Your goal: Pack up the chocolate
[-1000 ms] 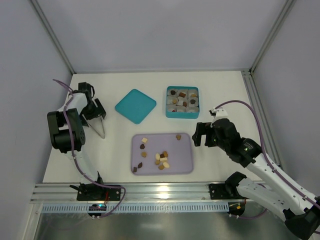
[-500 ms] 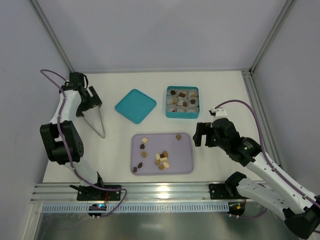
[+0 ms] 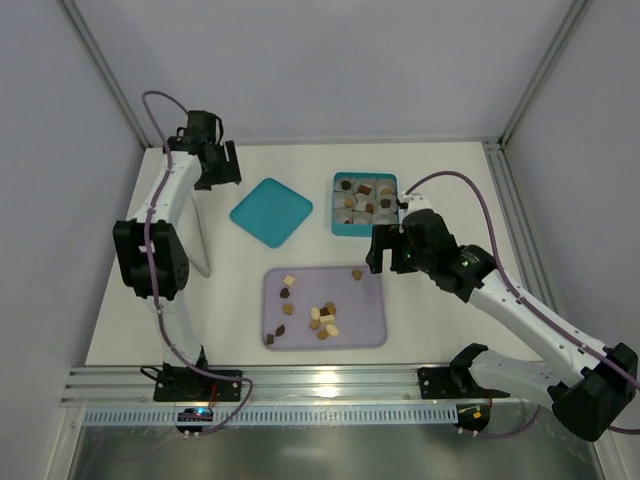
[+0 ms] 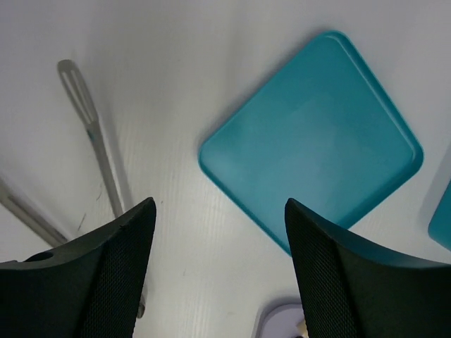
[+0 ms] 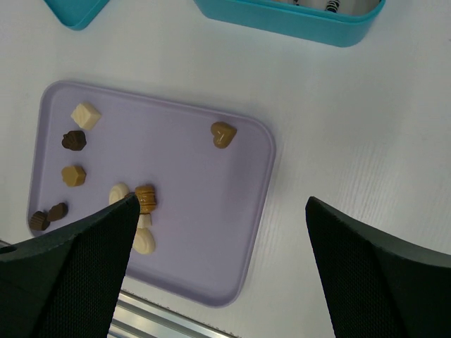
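Item 1, chocolate point(image 3: 322, 318): small loose pieces in dark brown, tan and cream are scattered on a lavender tray point(image 3: 365, 322), which is set on the white bench point(image 3: 450, 180). Most pieces are gathered at the tray's middle and its left half. One tan heart-shaped piece point(image 5: 223, 134) is set apart near the tray's far right corner. Further pieces are seated in white cups inside a teal box point(image 3: 336, 205), placed just beyond the tray's far right corner.

Item 2, right pincer point(image 3: 384, 252): it is held above the tray's right edge, released, with both fingers spread wide and nothing gripped. In the right wrist view the tray point(image 5: 211, 232) is seen below and between the fingers point(image 5: 63, 282). The heart piece lies ahead of the gap, well clear of both. A cluster of tan and cream pieces lies just beside one finger and is partly hidden by it. No piece is touched.

Item 3, left pincer point(image 3: 212, 162): it is raised well beyond the tray's far left corner, released, with its fingers point(image 4: 106, 282) apart and nothing between them. No chocolate is near it, and only a sliver of the tray is seen at the bottom edge of the left wrist view.

Item 4, teal lid point(image 3: 271, 211): it lies flat on the bench beyond the tray's far left corner, apart from the box. It is seen ahead of the left pincer's gap point(image 4: 317, 141).

Item 5, metal tongs point(image 4: 99, 151): they lie on the bench to the left of the tray, apart from the lid.
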`<state>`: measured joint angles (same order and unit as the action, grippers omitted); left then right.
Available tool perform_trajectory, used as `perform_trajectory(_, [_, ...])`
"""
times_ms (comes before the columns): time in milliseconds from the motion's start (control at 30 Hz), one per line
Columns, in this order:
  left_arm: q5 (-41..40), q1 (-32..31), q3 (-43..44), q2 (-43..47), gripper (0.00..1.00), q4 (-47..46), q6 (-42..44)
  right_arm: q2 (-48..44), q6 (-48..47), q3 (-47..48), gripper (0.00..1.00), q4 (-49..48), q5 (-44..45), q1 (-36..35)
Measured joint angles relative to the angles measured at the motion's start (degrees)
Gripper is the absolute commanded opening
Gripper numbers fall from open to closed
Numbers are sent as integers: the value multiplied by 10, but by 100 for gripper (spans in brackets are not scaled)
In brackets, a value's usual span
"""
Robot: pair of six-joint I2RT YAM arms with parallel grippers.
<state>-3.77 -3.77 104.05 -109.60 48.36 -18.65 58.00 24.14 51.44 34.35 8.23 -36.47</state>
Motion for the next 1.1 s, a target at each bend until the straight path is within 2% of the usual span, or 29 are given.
perform_trajectory(67, [10,-10,22,-50,67,-2,15,24,0,13,100,-10,-10,0])
perform_trajectory(233, [36,-7,69,-158,67,-4,36,76,0,43,100,-26,-34,-1])
perform_trajectory(433, [55,-3,113,-224,66,-1,50,120,0,54,100,-44,-58,-1])
perform_trajectory(733, [79,-3,120,-244,57,-8,53,150,0,54,100,-66,-75,-1])
perform_trajectory(867, [80,-3,101,-244,46,-15,48,162,0,54,100,-76,-87,-1])
perform_trajectory(1100, [74,-7,47,-222,37,-48,25,197,0,61,100,-92,-103,-1])
